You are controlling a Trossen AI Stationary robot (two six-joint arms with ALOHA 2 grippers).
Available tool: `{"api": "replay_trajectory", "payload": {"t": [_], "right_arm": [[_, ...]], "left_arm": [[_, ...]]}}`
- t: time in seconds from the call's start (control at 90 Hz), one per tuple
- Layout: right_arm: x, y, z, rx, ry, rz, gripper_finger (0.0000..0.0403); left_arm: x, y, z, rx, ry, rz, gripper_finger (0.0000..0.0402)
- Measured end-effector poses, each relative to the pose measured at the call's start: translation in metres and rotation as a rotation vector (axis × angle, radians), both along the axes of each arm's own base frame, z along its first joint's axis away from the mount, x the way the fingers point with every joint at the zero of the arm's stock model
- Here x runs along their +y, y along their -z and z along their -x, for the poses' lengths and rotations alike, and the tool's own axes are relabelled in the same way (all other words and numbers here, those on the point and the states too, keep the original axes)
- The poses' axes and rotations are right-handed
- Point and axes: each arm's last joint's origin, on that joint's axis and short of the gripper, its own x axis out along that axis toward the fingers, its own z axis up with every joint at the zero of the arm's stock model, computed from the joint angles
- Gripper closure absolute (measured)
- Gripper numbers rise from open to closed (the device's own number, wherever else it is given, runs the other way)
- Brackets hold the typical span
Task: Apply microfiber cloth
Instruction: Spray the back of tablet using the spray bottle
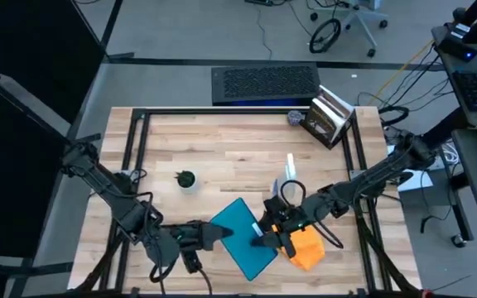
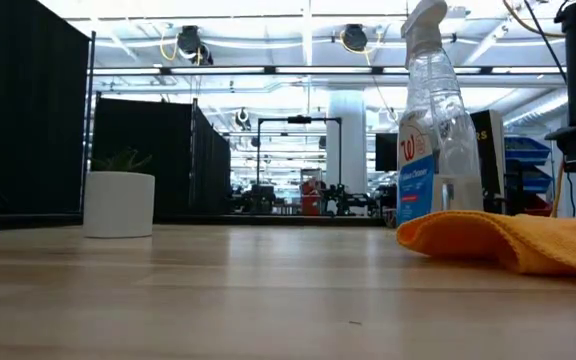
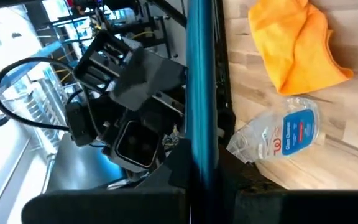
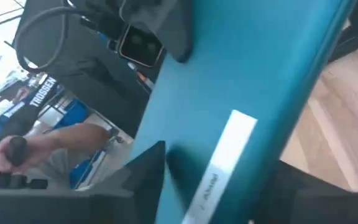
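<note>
The wooden surface (image 1: 222, 145) carries everything, framed by a black rail along its sides. Held above its near part is a teal-backed tablet (image 1: 243, 236), gripped at opposite edges by both arms. The left hand (image 1: 214, 235) is closed on the tablet's left edge; in its wrist view the teal edge runs straight up between its fingers. The right hand (image 1: 267, 238) is clamped on the opposite edge, a white label on the teal back showing just past its fingers in the right wrist view.

The microfiber cloth (image 1: 306, 248) lies crumpled on the surface just right of the tablet, close under the right hand and near the front rail. The spray bottle (image 1: 291, 178) stands just behind it. A small potted plant (image 1: 186, 179) sits well apart to the left, and a stack of boxes (image 1: 328, 116) at the far right corner.

The step in hand, I judge, is freeing one hand to take the cloth. Doing it well means setting the tablet flat first, then pinching the cloth at a raised fold rather than pressing into the wood.

Room is tight on the right: bottle, cloth and rail crowd together. The open middle and left of the surface give the safer place for laying the tablet down.
</note>
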Motion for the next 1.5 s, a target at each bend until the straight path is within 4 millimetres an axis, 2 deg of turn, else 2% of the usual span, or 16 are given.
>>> {"api": "replay_trajectory", "payload": {"t": [0.122,0.211,0.389,0.522,0.7,0.944,1.089,1.256,1.4,1.5], "right_arm": [[0.0,-0.001,0.0,-0.008,-0.012,-0.008,0.0348],[0.0,-0.001,0.0,-0.01,-0.013,-0.003,0.0383],[-0.001,0.0,0.001,-0.008,0.003,0.047,0.039],[-0.003,-0.003,0.005,0.0,0.016,0.058,0.0391],[-0.01,-0.015,0.018,0.008,0.028,0.094,0.0391],[-0.026,-0.033,0.042,0.016,0.093,0.169,0.0391],[-0.038,-0.047,0.058,-0.022,0.162,0.25,0.0391],[-0.049,-0.062,0.072,-0.102,0.232,0.383,0.0391],[-0.055,-0.068,0.075,-0.159,0.262,0.505,0.0391],[-0.056,-0.072,0.074,-0.211,0.275,0.573,0.0391]], "left_arm": [[-0.001,0.0,0.0,0.005,0.014,-0.025,0.0384],[0.0,0.001,0.001,0.011,0.016,-0.03,0.0363],[0.001,0.0,0.0,-0.001,-0.023,0.005,0.0306],[0.001,-0.001,0.002,-0.035,-0.107,0.024,0.028],[-0.002,-0.006,0.011,-0.072,-0.155,0.053,0.0273],[-0.004,-0.016,0.025,-0.13,-0.206,0.21,0.0272],[0.001,-0.02,0.026,-0.182,-0.284,0.412,0.0272],[0.009,-0.021,0.021,-0.277,-0.44,0.793,0.0272],[0.027,-0.021,0.022,-0.33,-0.593,1.111,0.0272],[0.042,-0.012,0.023,-0.321,-0.695,1.278,0.0272]]}}
